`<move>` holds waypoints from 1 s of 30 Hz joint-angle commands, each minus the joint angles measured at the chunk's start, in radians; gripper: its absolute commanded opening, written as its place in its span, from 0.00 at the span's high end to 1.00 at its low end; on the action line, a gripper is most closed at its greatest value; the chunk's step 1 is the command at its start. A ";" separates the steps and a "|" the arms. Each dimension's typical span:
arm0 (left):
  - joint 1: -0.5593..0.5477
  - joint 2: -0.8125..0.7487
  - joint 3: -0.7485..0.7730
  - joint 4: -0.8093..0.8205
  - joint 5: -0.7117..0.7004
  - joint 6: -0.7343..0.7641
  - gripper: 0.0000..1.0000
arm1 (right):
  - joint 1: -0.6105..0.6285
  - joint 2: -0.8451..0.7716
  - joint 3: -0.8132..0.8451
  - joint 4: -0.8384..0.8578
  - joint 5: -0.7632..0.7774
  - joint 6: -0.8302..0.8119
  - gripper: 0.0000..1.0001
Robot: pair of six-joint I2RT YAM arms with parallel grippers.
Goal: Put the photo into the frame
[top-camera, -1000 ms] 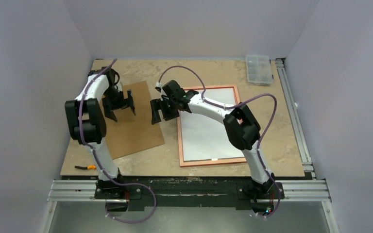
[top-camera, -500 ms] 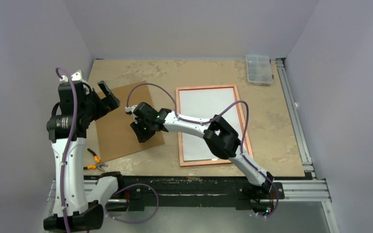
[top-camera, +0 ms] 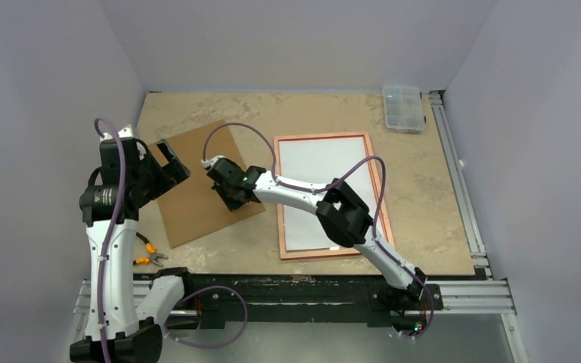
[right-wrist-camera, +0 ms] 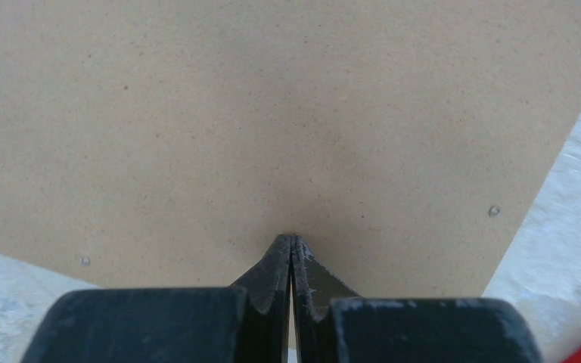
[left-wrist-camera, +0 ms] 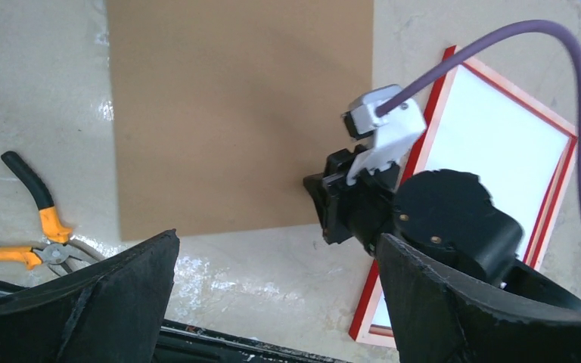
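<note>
The board [right-wrist-camera: 272, 113] is matt brown fibreboard, finely speckled and faintly grainy. The table [left-wrist-camera: 38, 68] has a smooth, stone-patterned top with a glossy sheen. The photo [top-camera: 302, 223] shows plain matt white paper. The frame [top-camera: 333, 252] rim looks smooth, perhaps painted wood. The right tool [right-wrist-camera: 293, 246] is matt black plastic, scuffed pale at its edges. The pliers [left-wrist-camera: 49, 225] have rubbery grips.

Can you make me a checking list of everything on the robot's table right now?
Surface: tan stone-look table.
Job's things: frame lies flat; photo inside it, white side up; brown board left of frame.
Clutter: pliers near left edge; clear box far right corner.
Hands: right hand shut, tips on board; left hand open, raised, empty.
Cables: purple cable loops on each arm.
Surroundings: plain walls; metal rails near and right.
</note>
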 commanded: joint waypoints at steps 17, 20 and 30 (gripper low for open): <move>0.054 0.349 -0.305 0.260 0.032 -0.076 0.00 | -0.154 -0.257 -0.394 -0.056 -0.168 0.013 0.72; 0.106 0.397 -0.308 0.272 0.028 -0.083 0.00 | -0.189 -0.281 -0.344 -0.037 -0.243 0.030 0.49; 0.258 0.551 -0.242 0.289 -0.021 -0.062 0.00 | -0.322 -0.136 -0.123 -0.049 -0.355 0.065 0.29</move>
